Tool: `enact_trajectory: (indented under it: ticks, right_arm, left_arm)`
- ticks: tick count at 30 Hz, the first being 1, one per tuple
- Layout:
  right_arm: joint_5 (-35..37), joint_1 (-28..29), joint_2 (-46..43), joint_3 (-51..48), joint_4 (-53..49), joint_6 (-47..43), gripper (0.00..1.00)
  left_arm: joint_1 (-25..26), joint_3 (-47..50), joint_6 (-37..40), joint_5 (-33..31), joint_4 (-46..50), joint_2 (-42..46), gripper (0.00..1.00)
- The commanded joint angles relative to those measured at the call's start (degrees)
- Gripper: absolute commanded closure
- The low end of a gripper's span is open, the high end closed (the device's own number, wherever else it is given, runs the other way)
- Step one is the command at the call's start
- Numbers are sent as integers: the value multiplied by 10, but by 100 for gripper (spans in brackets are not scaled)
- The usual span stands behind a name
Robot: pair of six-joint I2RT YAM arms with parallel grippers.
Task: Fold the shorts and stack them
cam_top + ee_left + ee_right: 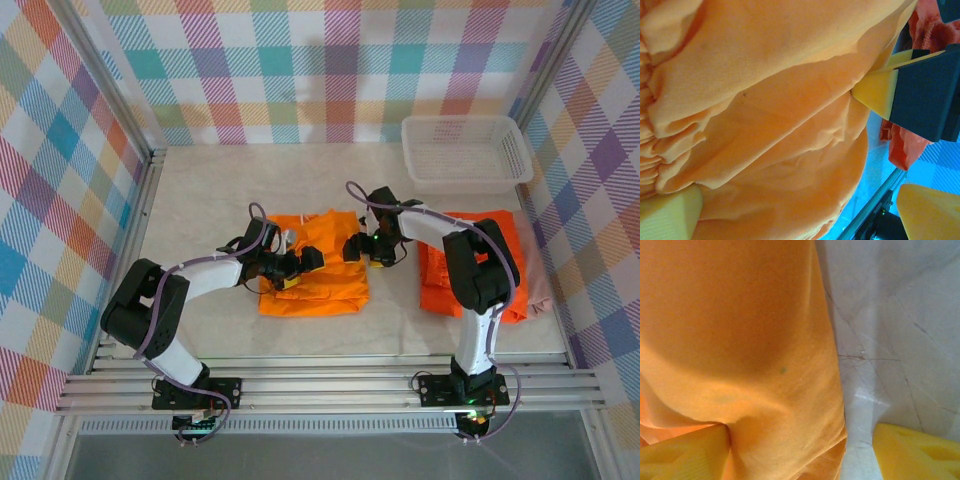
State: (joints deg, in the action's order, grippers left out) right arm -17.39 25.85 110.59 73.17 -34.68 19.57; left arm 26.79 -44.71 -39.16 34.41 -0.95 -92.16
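Observation:
The yellow-orange shorts [315,270] lie flattened in the middle of the table. My left gripper [300,263] rests over their centre, open, its yellow pads [670,215] spread wide with the cloth [765,115] under them. My right gripper [358,248] hovers at the shorts' right edge, also open; the hem [765,365] runs between its pads [917,452], which are closing on it. The right gripper's finger [910,92] touches the cloth edge in the left wrist view. The bright orange shorts [485,262] lie to the right on top of the dusty pink shorts [538,288].
A white mesh basket [465,150] stands at the back right corner. Bare pale tabletop [900,330] shows beside the shorts' right edge. Aluminium rails [330,385] run along the near edge, and checked walls close the sides.

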Motion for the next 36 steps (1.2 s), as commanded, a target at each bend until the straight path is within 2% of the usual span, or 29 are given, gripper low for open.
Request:
enact_trajectory:
  ticks: [1,7,11,13,17,19,26,36]
  right_arm:
    - [-18,23,18,17,0,-6,27]
    - [-30,33,27,20,14,10,43]
    - [-20,37,22,19,15,11,62]
    - [-10,38,18,21,9,11,75]
    - [41,46,-5,35,-21,1,93]
    - [80,54,-22,46,-49,-9,97]
    - [205,76,-67,106,-177,-36,99]
    - [356,77,-86,179,-343,-59,100]
  left_arm:
    - [-7,22,5,-33,59,-5,0]
    - [-7,24,2,-32,53,-5,0]
    - [-7,28,-6,-34,40,4,0]
    - [-7,33,-14,-35,28,17,0]
    - [-7,38,-28,-50,5,63,0]
    - [-7,39,-31,-66,0,92,0]
    - [-7,37,-28,-113,10,180,0]
    - [-7,49,-31,-128,0,206,0]
